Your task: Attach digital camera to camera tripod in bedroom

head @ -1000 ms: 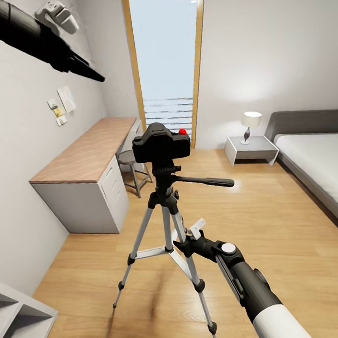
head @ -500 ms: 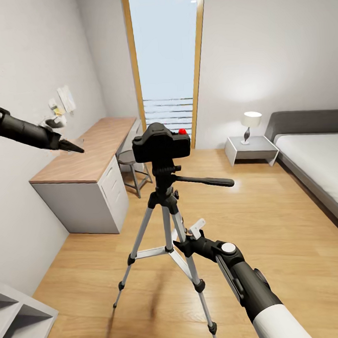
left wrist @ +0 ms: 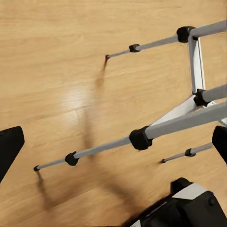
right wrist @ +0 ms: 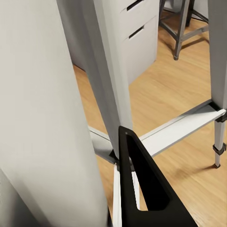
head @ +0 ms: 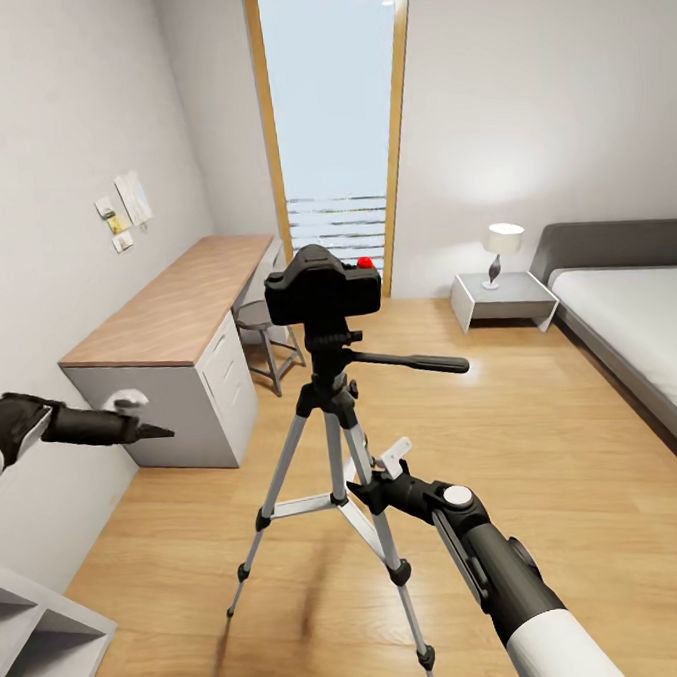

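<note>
The digital camera (head: 322, 286) sat on the head of the camera tripod (head: 334, 449) at the centre of the bedroom, with the window (head: 333, 118) at 12 o'clock behind it, the wood-topped desk (head: 171, 307) at 10 o'clock and the bed (head: 633, 325) at 3 o'clock. The camera appeared seated squarely on the mount, so the attaching looked done or all but done. What the step seemed to call for was a clean withdrawal: both arms drawn away slowly and clear of the legs, since a knock to a leg could tip the stand and spill the camera.

The right gripper (head: 372, 482) lay low at 6 o'clock, tight against a silver leg near the brace; in the right wrist view one black finger (right wrist: 142, 184) showed close to that leg, and whether the jaws were apart or clenched could not be told. The left gripper (head: 149, 428) hovered at 9 o'clock, well apart from the tripod; its wrist view showed the fingers (left wrist: 9, 146) spread wide with nothing between them, above the floor (left wrist: 56, 56).

The camera was black and chunky, with a round red button (head: 366, 264) on top. The tripod stood upright on three spread silver legs with black joints and feet, its long pan handle (head: 410, 362) pointing toward 3 o'clock.
</note>
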Controlling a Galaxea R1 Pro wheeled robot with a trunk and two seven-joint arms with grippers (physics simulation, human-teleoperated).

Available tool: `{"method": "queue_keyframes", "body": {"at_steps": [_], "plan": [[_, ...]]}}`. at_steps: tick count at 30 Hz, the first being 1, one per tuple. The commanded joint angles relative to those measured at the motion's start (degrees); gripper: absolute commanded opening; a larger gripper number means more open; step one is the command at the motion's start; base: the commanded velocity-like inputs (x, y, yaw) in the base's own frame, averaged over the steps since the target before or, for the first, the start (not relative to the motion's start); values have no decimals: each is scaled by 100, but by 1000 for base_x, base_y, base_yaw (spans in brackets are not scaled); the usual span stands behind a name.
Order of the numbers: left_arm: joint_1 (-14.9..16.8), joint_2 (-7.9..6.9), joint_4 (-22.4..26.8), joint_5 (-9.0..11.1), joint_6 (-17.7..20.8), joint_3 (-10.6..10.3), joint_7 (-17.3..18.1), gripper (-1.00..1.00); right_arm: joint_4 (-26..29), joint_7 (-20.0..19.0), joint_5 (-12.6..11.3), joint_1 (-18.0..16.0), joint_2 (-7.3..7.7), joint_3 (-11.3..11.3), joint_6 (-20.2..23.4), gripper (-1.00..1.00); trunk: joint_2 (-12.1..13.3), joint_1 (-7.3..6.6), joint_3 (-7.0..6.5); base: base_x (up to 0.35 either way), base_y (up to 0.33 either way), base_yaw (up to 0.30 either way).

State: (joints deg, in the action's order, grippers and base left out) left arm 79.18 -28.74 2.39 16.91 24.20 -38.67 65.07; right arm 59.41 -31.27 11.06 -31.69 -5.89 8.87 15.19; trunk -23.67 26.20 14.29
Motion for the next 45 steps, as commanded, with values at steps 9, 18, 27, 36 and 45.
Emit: {"method": "queue_keyframes", "body": {"at_steps": [9, 18, 27, 36, 45], "plan": [[-1814, 357, -208, 2798, -755, -16, -2012, 100, -185, 8, 370, -4, 0, -23, 253, -100, -10, 4, 11, 0, 0, 0], [-3612, 825, -228, 3789, -2231, -18, -3115, 100, -185, 7, 368, -4, 0, -24, 263, -100, -10, 4, 11, 0, 0, 0], [-4913, 1333, -236, 3887, -2838, -17, -3609, 100, -162, 7, 363, -4, 0, -26, 257, -100, -10, 4, 11, 0, 0, 0], [-5500, 1985, -239, 3905, -2755, -19, -5949, 100, -151, 7, 364, -4, 0, -23, 263, -100, -10, 4, 11, 0, 0, 0], [-6073, 2543, -239, 3930, -2205, -12, -7140, 100, -134, 7, 362, -4, 0, -26, 266, -100, -10, 4, 11, 0, 0, 0]]}}
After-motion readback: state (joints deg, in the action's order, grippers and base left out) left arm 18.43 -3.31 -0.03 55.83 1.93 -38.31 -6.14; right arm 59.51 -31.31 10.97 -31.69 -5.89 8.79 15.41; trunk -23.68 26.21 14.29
